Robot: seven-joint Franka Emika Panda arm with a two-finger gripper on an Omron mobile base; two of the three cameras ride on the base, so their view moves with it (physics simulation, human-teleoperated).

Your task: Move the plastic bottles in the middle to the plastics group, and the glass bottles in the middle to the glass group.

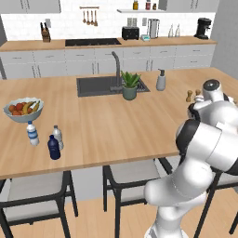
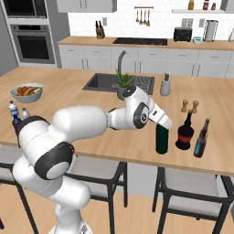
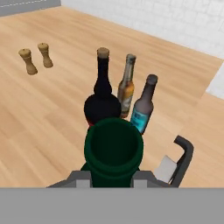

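The dark green wine bottle (image 2: 161, 139) stands upright near the counter's front edge, and my gripper (image 2: 161, 124) is shut on its top. In the hand view the green bottle (image 3: 113, 151) sits between my fingertips (image 3: 81, 177). Just behind it is the squat black bottle with a red band (image 2: 184, 132) (image 3: 103, 103). Beyond that stand the amber-brown bottle (image 3: 127, 85) and the teal-blue bottle (image 2: 201, 138) (image 3: 142, 105). At the far left of the counter, the small greyish bottle (image 1: 57, 136) stands beside the blue-label bottle (image 1: 32, 133) and the navy bottle (image 1: 54, 148).
Two wooden shakers (image 2: 189, 106) stand behind the glass bottles. A sink (image 2: 114, 82), a potted plant (image 1: 129, 86) and a soap dispenser (image 2: 165, 85) occupy the counter's middle. A fruit bowl (image 1: 23, 109) sits at the left. Chairs (image 2: 192, 201) stand below the front edge.
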